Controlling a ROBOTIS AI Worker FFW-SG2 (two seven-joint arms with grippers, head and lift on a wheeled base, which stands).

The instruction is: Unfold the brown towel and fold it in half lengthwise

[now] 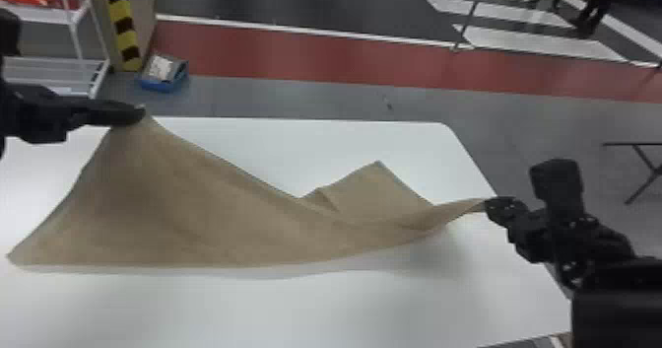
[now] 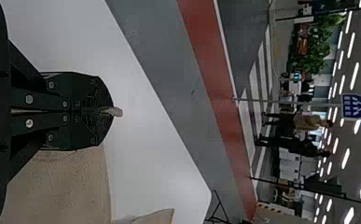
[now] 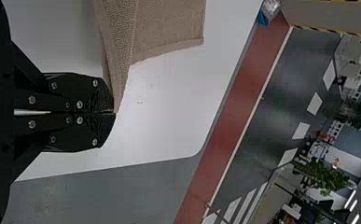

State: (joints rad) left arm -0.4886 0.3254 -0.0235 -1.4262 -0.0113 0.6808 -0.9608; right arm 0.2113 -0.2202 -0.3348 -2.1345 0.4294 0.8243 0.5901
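The brown towel [image 1: 212, 214] stretches across the white table between both grippers. At the left, my left gripper [image 1: 140, 113] holds its far left corner raised; in the left wrist view the gripper [image 2: 110, 111] is shut, with a small bit of cloth poking out at the tips beside the towel [image 2: 61, 186]. My right gripper [image 1: 490, 205] pinches the towel's right end near the table's right edge; in the right wrist view the gripper [image 3: 113, 112] is shut on a narrow gathered corner of the towel [image 3: 169, 23]. One flap lies folded out behind the middle-right part, and the near left corner points left.
The white table [image 1: 295, 307] has its right edge under my right arm. Behind it on the floor sits a blue bin [image 1: 165, 73], with a white shelf rack [image 1: 49, 68] at the far left. A dark object [image 1: 522, 343] touches the near right edge.
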